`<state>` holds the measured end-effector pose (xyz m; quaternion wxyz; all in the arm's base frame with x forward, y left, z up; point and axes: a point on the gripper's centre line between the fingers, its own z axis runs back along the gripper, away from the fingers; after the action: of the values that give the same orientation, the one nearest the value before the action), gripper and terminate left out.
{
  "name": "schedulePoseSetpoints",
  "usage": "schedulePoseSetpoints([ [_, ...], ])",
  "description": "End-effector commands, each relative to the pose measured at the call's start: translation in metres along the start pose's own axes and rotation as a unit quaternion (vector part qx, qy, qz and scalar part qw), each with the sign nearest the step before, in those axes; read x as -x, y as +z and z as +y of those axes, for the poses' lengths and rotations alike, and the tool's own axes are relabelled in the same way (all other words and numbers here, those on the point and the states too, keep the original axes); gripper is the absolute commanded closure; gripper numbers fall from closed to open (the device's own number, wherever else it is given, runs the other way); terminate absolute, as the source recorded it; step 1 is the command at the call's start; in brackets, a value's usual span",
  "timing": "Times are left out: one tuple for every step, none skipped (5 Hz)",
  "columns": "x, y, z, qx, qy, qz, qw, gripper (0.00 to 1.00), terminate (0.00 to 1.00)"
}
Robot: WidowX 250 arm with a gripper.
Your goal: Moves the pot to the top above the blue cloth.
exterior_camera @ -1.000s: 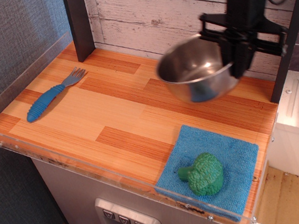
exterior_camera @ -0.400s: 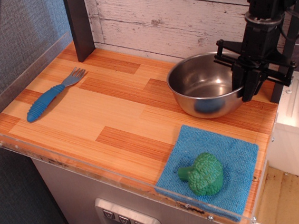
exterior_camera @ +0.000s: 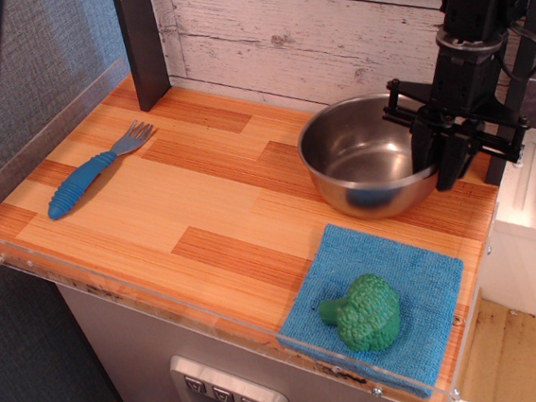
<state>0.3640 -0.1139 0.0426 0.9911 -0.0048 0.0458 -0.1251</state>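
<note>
The pot (exterior_camera: 364, 158), a shiny steel bowl, rests on the wooden tabletop at the back right, just behind the blue cloth (exterior_camera: 418, 277). The cloth lies flat at the front right corner. My gripper (exterior_camera: 437, 175) hangs straight down over the pot's right rim. One finger is inside the bowl and one outside, closed on the rim. The pot's right edge is hidden behind the fingers.
A green toy broccoli (exterior_camera: 364, 312) lies on the cloth. A blue-handled plastic fork (exterior_camera: 94, 170) lies at the left. A dark post (exterior_camera: 142, 42) stands at the back left, a plank wall behind. A clear acrylic lip (exterior_camera: 213, 320) edges the table front.
The pot was held tilted in the air a second ago. It has come down and now sits level on the table behind the cloth, the gripper still at its right rim.
</note>
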Motion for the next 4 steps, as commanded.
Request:
schedulePoseSetpoints([
  [0.006,0.081,0.006,0.029,0.006,-0.106,0.9939,0.00,0.00],
  [0.030,0.116,0.039,0.031,0.037,-0.132,0.9900,0.00,0.00],
  [0.060,0.125,0.079,0.020,0.077,-0.114,0.9903,0.00,0.00],
  [0.090,0.123,0.120,-0.001,0.111,-0.087,0.9900,0.00,0.00],
])
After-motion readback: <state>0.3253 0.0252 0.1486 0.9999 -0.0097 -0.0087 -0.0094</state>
